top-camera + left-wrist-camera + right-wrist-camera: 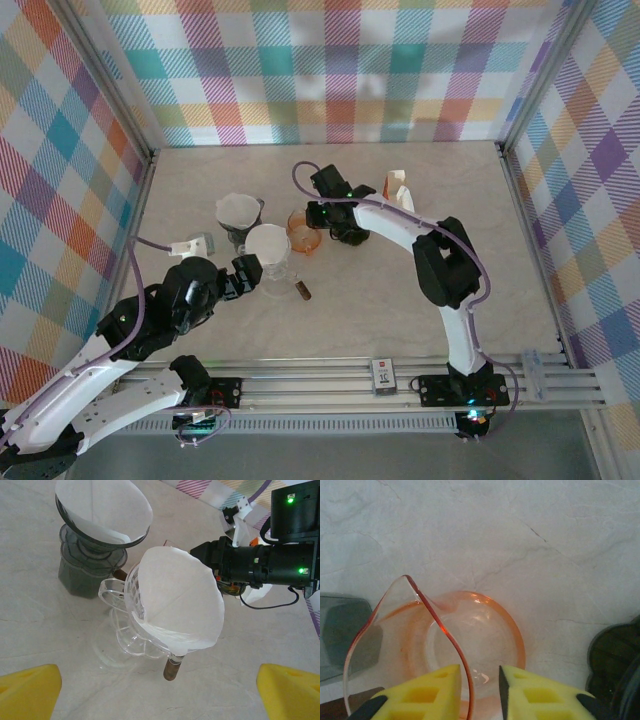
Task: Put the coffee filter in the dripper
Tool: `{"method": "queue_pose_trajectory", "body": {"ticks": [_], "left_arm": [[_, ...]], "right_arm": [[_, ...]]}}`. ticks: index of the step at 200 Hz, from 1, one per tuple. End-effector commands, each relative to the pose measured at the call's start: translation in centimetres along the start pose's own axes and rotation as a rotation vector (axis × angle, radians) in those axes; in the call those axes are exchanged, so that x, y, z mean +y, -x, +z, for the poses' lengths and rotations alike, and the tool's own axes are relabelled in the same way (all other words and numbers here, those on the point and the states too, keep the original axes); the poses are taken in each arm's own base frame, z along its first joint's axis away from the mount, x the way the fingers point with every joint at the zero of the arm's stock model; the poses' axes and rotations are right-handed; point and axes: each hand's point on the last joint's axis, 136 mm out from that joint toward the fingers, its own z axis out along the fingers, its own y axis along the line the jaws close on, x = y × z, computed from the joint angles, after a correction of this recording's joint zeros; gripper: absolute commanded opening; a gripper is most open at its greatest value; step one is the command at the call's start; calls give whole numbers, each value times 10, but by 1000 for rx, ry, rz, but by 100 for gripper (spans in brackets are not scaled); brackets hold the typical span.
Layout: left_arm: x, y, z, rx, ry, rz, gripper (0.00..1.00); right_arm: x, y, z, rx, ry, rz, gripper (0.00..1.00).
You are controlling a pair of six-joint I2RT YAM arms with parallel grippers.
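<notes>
My right pincer [479, 690] straddled the rim of the orange dripper [512, 630] on the right side, jaws narrow, nothing pinched yet; left pincer [159, 700] gaped empty. Next, I reckoned: pinch, steady it.

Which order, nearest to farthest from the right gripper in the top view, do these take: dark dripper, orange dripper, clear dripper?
1. orange dripper, at the right gripper fingertips.
2. clear dripper, to its left, nearer the arms.
3. dark dripper, farthest left.
</notes>
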Motion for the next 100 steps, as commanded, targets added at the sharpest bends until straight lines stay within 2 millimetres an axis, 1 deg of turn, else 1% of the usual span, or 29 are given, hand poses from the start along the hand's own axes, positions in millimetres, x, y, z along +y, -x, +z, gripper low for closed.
{"method": "queue_pose_trajectory", "body": {"ticks": [1,20,60,86,100], "left_arm": [[10,-2,2,-6,40,-7,100],[10,-2,3,-4,39,-6,100],[10,-3,3,-4,42,-9,100],[11,-3,3,-4,45,-10,100],[11,-3,3,-3,44,-9,100]], "right_arm": [[-2,0,2,13,-22,-7,22],[-4,0,2,11,-31,-11,17],[0,7,-4,-8,-21,-26,8],[3,15,-14,-44,-16,-49,3],[6,21,-23,-67,-9,-61,1]]}}
